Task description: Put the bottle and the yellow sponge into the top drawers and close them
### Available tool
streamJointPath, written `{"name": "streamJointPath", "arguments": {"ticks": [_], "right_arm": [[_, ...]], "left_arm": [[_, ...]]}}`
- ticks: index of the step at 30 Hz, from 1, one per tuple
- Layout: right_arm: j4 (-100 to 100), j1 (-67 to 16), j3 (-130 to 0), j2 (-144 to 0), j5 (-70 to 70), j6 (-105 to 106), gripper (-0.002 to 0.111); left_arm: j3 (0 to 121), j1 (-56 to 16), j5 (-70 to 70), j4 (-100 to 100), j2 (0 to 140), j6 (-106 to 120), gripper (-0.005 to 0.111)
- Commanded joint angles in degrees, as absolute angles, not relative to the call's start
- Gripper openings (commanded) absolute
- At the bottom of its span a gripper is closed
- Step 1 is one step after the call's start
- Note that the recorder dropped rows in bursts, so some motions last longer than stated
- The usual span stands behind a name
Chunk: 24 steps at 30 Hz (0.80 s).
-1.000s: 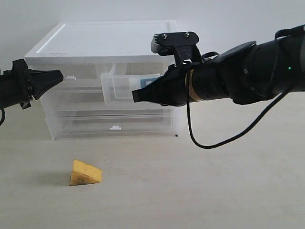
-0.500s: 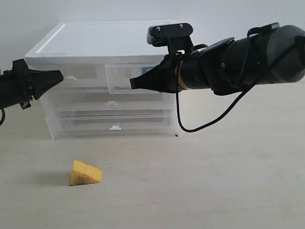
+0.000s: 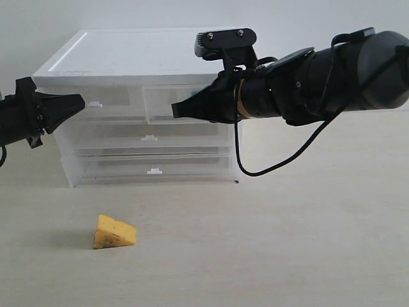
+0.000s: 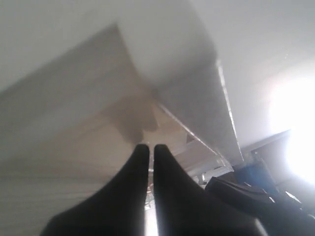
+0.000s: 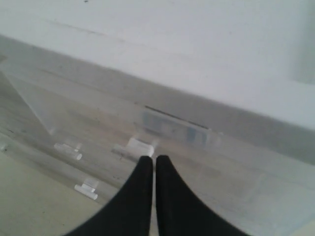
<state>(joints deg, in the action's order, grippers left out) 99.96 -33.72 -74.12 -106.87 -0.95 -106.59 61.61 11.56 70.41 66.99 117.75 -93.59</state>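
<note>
The right claw (image 3: 177, 112) is pinched shut on nothing. Its tips are right at the white tab handle (image 5: 139, 146) of the right top drawer (image 3: 160, 102), which sits about flush in the cabinet (image 3: 147, 57). Just beyond those tips, behind the clear front, lies the bottle (image 5: 174, 129) — a bluish smear, any label too blurred to read. The left claw (image 3: 78, 101) is likewise shut and empty, its tips near the left top drawer (image 3: 115, 96). The yellow sponge (image 3: 115, 233) lies on the table (image 3: 287, 256) — well below both claws.

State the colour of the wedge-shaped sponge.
Sponge: yellow, with a darker, speckled orange-brown side; clearest in the exterior view.
</note>
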Motion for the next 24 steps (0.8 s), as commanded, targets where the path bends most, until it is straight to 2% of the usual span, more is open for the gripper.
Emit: {"name": "streamJointPath", "arguments": {"ticks": [1, 16, 18, 22, 24], "right_arm": [[99.7, -33.8, -74.7, -106.7, 0.8, -106.6, 0.000], [99.4, -33.8, -74.7, -106.7, 2.7, -106.3, 0.000], [99.4, -33.8, -74.7, -106.7, 3.1, -106.3, 0.000], [99.5, -33.8, -74.7, -106.7, 3.9, -106.2, 0.000], [99.5, -33.8, -74.7, -106.7, 3.9, -106.2, 0.000]], "left_arm": [[62.0, 11.3, 70.0, 66.7, 117.6, -94.7, 0.004], [62.0, 11.3, 70.0, 69.5, 117.6, -101.3, 0.005], [62.0, 11.3, 70.0, 69.2, 117.6, -100.0, 0.014], [62.0, 10.9, 70.0, 69.8, 117.6, -98.0, 0.046], [62.0, 10.2, 70.0, 69.7, 117.6, -98.0, 0.055]]}}
